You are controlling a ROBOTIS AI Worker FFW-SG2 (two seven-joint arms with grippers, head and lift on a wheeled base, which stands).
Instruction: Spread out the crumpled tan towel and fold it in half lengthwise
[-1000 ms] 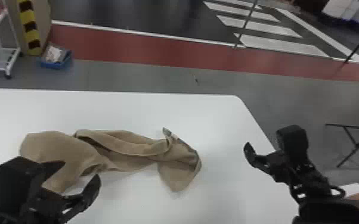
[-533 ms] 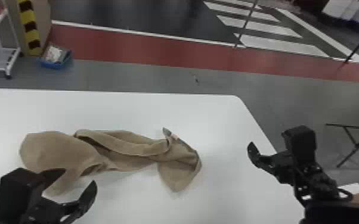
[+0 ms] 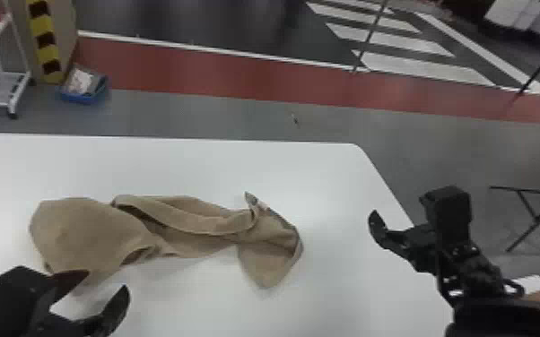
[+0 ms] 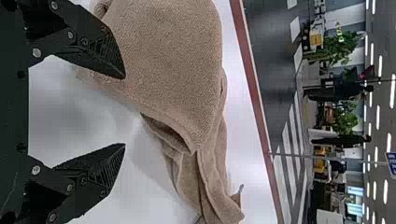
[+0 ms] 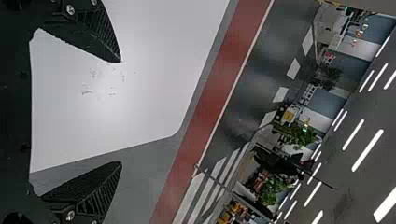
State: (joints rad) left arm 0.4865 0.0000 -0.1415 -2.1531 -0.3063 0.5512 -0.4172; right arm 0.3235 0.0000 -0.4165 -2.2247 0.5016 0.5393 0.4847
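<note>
The towel lies crumpled on the tabletop, well in from its right edge. The left gripper is near the towel, the right gripper by that edge, both with empty jaws, the left part open, the right wide open.

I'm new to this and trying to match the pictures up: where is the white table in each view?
Head view: the white table spans the lower left and centre, the tan towel on it.
Left wrist view: the table lies beyond the left end effector, around the towel.
Right wrist view: its rounded corner shows beyond the right end effector.
Shared landmark: the red floor strip past the table.
</note>
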